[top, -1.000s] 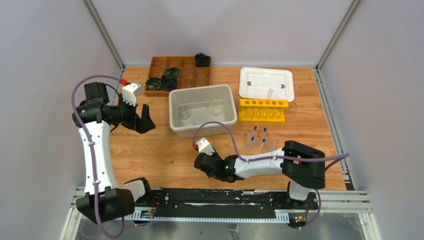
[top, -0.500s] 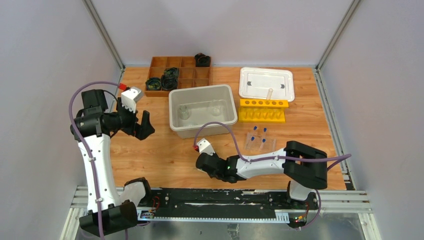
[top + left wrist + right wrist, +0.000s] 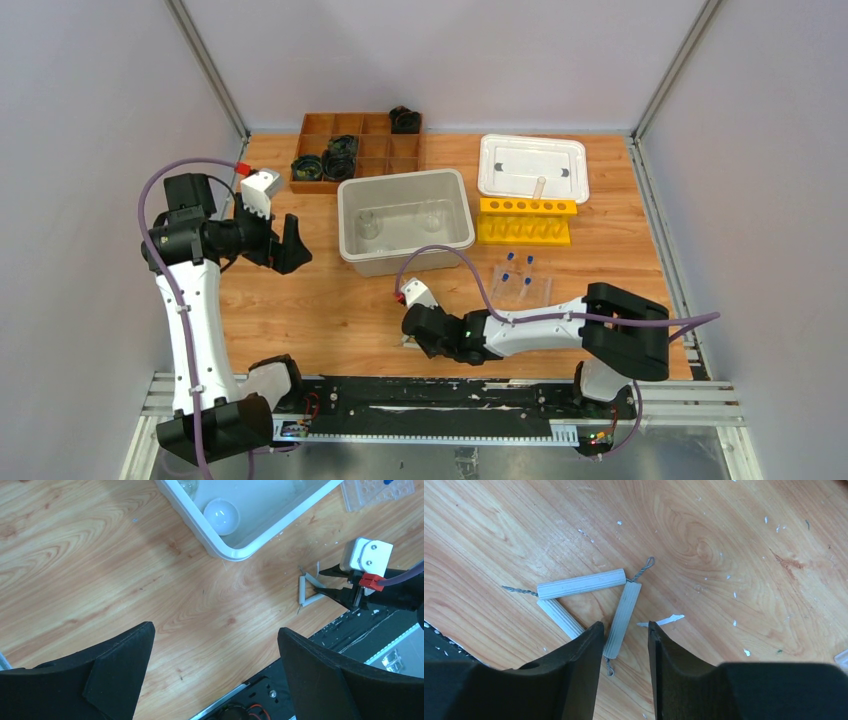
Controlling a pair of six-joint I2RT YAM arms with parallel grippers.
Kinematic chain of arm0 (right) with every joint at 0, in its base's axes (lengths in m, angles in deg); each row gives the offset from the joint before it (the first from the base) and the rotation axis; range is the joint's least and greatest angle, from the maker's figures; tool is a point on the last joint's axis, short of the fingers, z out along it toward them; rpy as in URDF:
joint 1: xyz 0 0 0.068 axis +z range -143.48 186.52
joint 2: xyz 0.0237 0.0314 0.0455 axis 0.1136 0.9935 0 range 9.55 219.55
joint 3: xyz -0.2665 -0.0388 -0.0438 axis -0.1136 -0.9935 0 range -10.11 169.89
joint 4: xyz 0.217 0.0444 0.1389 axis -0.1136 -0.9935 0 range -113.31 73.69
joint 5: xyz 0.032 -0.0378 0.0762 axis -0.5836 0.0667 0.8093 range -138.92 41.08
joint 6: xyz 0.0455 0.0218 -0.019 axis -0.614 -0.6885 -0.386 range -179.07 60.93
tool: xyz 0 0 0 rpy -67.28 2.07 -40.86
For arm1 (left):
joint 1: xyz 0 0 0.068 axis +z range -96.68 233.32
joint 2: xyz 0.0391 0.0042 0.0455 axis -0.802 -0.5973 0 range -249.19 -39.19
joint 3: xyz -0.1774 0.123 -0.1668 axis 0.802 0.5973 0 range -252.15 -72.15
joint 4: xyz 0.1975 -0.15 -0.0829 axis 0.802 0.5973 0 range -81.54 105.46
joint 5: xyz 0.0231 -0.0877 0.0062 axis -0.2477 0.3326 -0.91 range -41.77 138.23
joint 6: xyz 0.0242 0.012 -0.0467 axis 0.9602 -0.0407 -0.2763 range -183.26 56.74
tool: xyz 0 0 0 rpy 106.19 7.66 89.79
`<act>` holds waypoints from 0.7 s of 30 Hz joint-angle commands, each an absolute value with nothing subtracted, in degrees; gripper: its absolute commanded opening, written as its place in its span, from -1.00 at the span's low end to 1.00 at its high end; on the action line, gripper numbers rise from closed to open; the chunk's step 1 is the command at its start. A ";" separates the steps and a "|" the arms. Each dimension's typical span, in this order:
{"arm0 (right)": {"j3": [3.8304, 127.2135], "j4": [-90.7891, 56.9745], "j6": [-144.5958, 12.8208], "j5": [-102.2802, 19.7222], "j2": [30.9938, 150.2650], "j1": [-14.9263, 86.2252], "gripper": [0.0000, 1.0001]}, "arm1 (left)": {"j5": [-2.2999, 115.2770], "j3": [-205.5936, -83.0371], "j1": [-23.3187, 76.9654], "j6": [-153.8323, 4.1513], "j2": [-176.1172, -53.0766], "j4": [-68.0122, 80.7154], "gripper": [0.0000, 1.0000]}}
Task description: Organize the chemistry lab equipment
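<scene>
The white triangle (image 3: 581,583), three ribbed rods tied with wire, lies flat on the table near the front edge. My right gripper (image 3: 625,626) hovers low over it, open to a narrow gap. The end of one rod sits between the fingertips, close to the left finger. The left wrist view shows the same triangle (image 3: 302,589) and right gripper (image 3: 322,582). My left gripper (image 3: 215,630) hangs wide open and empty above the left of the table (image 3: 288,245). The white dome (image 3: 221,516) rests inside the grey bin (image 3: 405,258), along with a clear beaker (image 3: 432,215).
A clear rack with blue-capped tubes (image 3: 520,280) stands right of the right gripper. Behind it are the yellow rack (image 3: 525,222) and a white tray (image 3: 533,168). The brown divided tray (image 3: 355,150) with black coils sits at the back left. White chips litter the wood.
The right arm has barely moved, staying over the triangle. The left arm stayed nearly in place, its jaws still wide.
</scene>
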State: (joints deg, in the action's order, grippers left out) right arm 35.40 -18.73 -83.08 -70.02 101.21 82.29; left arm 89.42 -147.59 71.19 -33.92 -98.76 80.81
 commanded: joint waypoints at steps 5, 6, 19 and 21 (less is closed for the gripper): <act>34.24 -20.23 -83.53 -66.14 102.88 81.31 -0.67 | 90.77 -148.62 71.13 -34.37 -97.35 80.71 1.00; 34.57 -20.23 -83.05 -65.67 102.17 81.00 -0.79 | 90.72 -148.61 71.16 -34.44 -97.38 80.70 1.00; 62.86 -39.69 -70.69 -57.60 86.80 66.34 -1.00 | 90.26 -150.40 71.10 -35.39 -98.44 80.70 1.00; 69.27 -42.67 -69.55 -56.53 88.79 62.25 -1.00 | 90.92 -150.63 71.16 -35.61 -98.49 80.70 1.00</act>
State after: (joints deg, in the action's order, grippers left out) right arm 60.04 -34.05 -74.58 -59.05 88.09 68.17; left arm 89.13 -148.48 71.19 -34.79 -98.61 80.77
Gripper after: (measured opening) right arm 0.032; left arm 0.997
